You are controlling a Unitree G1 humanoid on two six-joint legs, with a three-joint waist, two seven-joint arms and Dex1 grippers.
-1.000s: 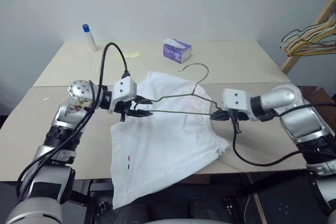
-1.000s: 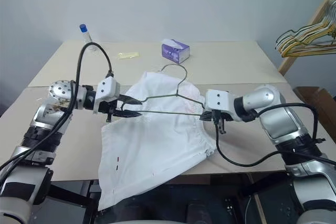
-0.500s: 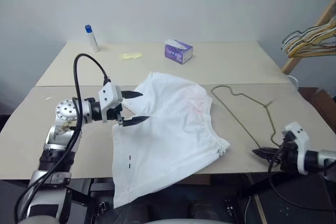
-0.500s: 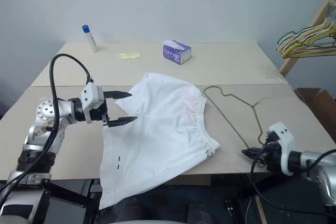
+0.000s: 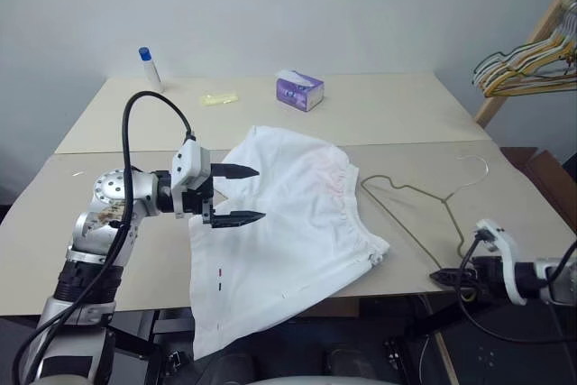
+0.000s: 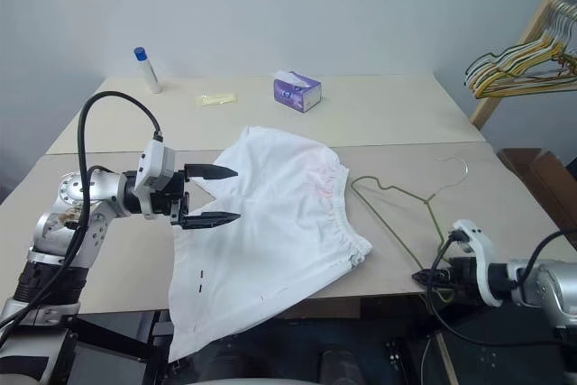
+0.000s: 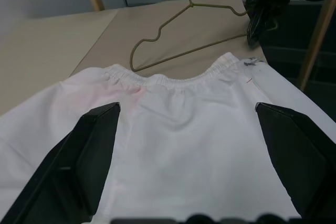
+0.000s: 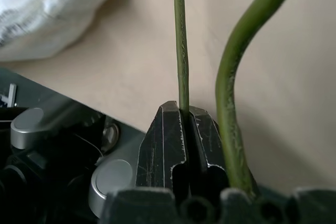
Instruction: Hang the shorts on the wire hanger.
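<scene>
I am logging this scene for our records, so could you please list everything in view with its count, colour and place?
shorts: one, white, mid table, one leg over the front edge
wire hanger: one, grey-green, held tilted over the table beside the waistband, on the robot's right
tissue box: one, purple, far side of the table
bottle: one, white with blue cap, far left corner
yellow scrap: one, pale yellow, far side, left of the box
hangers: a bunch, yellowish and pale, on a wooden rack at far right
table: one, beige
left gripper: black, open, over the shorts' left edge
right gripper: black, shut on the hanger's wire at the table's front right edge
</scene>
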